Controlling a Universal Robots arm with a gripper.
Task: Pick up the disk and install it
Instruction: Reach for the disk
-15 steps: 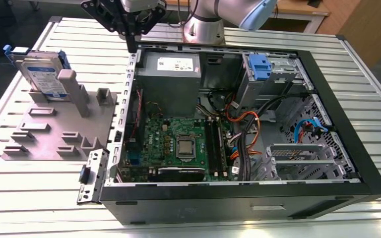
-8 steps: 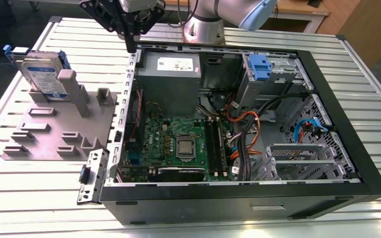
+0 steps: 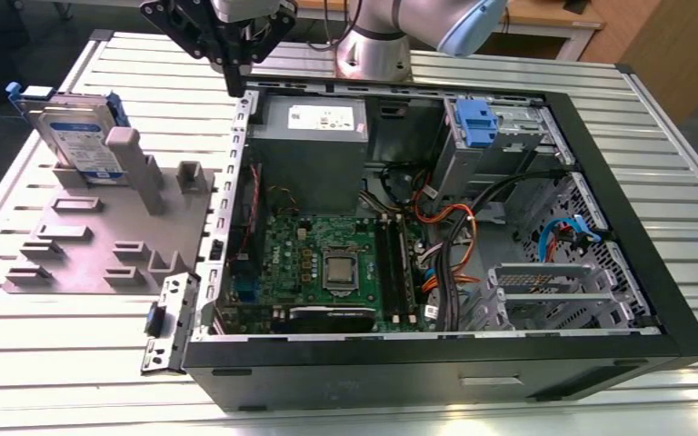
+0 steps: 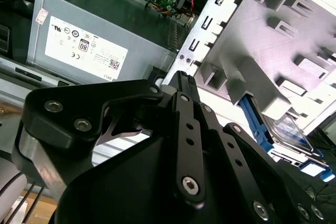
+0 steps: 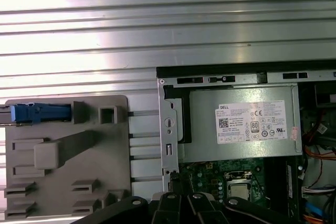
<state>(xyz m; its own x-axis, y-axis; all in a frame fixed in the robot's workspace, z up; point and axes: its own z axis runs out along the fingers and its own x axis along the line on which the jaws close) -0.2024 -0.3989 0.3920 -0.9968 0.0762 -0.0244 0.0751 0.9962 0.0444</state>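
Note:
The disk (image 3: 79, 136) stands upright on its edge in a slot of the grey holder plate (image 3: 94, 245), at the exterior view's left. It is silver with a white-and-blue label and a blue carrier. The first wrist view shows it edge-on as a blue strip (image 5: 39, 113); the second wrist view shows the disk (image 4: 287, 129) behind the holder's posts. My gripper (image 3: 235, 84) hangs above the back left corner of the open computer case, to the right of the disk and apart from it. Its black fingers (image 4: 182, 85) meet at the tip, shut on nothing.
The open black computer case (image 3: 640, 272) lies on a slatted metal table (image 3: 70, 363). Inside are the grey power supply (image 3: 313, 136), the green motherboard (image 3: 324, 263), loose cables, and a silver drive cage with a blue latch tab (image 3: 475, 123). The arm's base (image 3: 373, 50) stands behind the case.

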